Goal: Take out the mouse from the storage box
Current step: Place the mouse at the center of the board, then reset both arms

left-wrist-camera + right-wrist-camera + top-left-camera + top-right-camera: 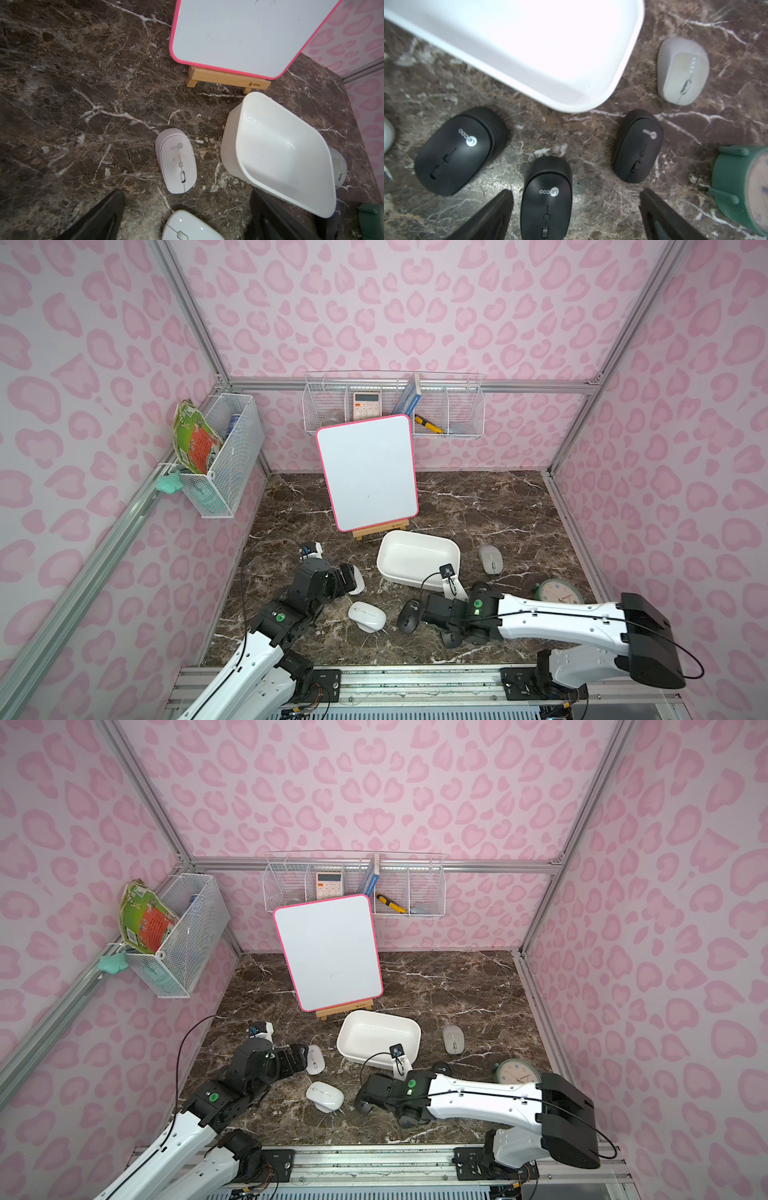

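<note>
Here the storage box (409, 556) sits empty near the middle of the surface (478, 497), just in front of the wooden easel (380, 532) that holds a pink-framed whiteboard (368, 472). Every mouse in view lies outside the box.

The right pincer (576, 193) hangs low between the box and the near edge, its jaws spread wide. A black mouse (547, 197) lies flat on the surface between its fingers (492, 216), close to one and clear of the other, gripped by neither. A second black mouse (460, 149) lies beside it toward the left edge and a third black mouse (638, 145) toward the right edge, both close to the box's near wall. A grey mouse (682, 70) rests beside the box on the side of the right edge. A green clock (741, 187) sits nearer the right near corner.

The left pincer (188, 192) is likewise spread and holds nothing. A white mouse (176, 160) lies just ahead of it, beside the box's left wall, and a second white mouse (191, 226) lies closer to the near edge.
</note>
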Available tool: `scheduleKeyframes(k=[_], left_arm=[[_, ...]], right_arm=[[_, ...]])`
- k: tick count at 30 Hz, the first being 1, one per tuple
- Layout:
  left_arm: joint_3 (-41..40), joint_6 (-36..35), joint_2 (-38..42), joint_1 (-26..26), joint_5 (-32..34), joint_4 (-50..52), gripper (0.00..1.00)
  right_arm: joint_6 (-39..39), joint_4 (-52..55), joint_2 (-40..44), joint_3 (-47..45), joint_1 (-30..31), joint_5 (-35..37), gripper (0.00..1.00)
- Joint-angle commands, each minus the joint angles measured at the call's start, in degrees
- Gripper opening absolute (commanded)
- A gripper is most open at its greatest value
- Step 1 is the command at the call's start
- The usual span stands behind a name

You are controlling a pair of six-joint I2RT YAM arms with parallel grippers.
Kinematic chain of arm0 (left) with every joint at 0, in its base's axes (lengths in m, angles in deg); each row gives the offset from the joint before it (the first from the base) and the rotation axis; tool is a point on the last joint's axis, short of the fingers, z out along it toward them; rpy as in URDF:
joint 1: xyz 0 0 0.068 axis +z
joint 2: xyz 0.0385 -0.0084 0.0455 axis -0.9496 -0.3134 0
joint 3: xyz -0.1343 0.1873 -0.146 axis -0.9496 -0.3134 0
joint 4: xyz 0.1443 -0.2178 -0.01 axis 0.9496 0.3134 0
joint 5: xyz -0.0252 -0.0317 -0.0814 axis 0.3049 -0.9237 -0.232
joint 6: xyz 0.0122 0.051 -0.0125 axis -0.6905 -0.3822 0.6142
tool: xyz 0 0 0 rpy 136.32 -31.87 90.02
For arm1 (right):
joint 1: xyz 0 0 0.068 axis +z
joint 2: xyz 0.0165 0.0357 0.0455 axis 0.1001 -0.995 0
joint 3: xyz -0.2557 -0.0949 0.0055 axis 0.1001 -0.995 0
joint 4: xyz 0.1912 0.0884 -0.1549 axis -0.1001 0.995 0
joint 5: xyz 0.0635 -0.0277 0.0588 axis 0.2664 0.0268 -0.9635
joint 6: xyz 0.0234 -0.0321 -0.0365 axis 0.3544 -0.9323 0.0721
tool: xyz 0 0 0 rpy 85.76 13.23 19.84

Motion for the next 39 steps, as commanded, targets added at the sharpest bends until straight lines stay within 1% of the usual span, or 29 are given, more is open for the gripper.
scheduleKeyframes(k=[1,2,3,5,8,11,12,16,18,21,24,27,33,35,39], left_arm=[[0.7,0.8,1.2,0.0,-1.9,0.9,0.99],[0.8,1.1,1.7,0.0,-2.1,0.9,0.99],[0.9,1.3,2.2,0.0,-2.1,1.1,0.99],[1.4,1.5,3.2,0.0,-1.6,1.5,0.99],[2.5,2.4,5.2,0.0,1.1,3.0,0.99],[2.9,3.4,6.6,0.0,5.1,1.9,0.99],[3.1,3.1,6.4,0.0,6.5,0.1,0.99],[4.6,1.9,2.3,0.0,12.6,-7.2,0.99],[5.3,0.8,-0.5,0.0,14.6,-10.4,0.99],[7.8,-2.9,-5.3,0.0,16.3,-12.6,0.99],[9.9,-6.2,-9.2,0.0,18.9,-13.4,0.99],[11.3,-6.9,-11.6,0.1,24.4,-13.3,0.99],[5.7,-17.4,-15.1,0.7,33.8,-25.5,0.99],[4.9,-16.7,-16.5,3.5,35.3,-25.4,0.99],[2.1,-10.5,-19.4,12.3,31.6,-25.0,0.99]], right_arm=[[-3.6,-1.5,7.3,-1.4,-1.4,6.0,0.97],[-5.0,-3.3,10.6,-2.6,-2.1,8.6,0.97],[-6.9,-5.2,13.4,-3.6,-3.7,9.3,0.97],[-10.4,-9.2,18.5,-5.3,-8.0,9.1,0.98],[-15.0,-16.6,26.7,-9.5,-14.2,8.6,1.0],[-20.9,-26.9,35.5,-15.9,-18.3,7.9,1.0],[-22.8,-30.8,38.7,-18.3,-19.3,7.9,1.0],[-30.6,-44.0,50.5,-27.3,-21.6,8.0,1.0],[-33.3,-47.6,55.3,-30.0,-22.2,8.6,1.0],[-36.3,-48.3,60.5,-32.3,-22.8,10.6,1.0],[-35.2,-44.8,61.6,-32.1,-23.0,12.9,1.0],[-35.5,-45.5,60.1,-33.0,-23.2,12.1,1.0],[-39.3,-49.9,51.1,-31.2,-25.4,9.6,1.0],[-40.3,-51.3,48.1,-29.6,-26.5,9.4,1.0],[-43.4,-54.3,41.5,-26.6,-29.7,6.4,1.0]])
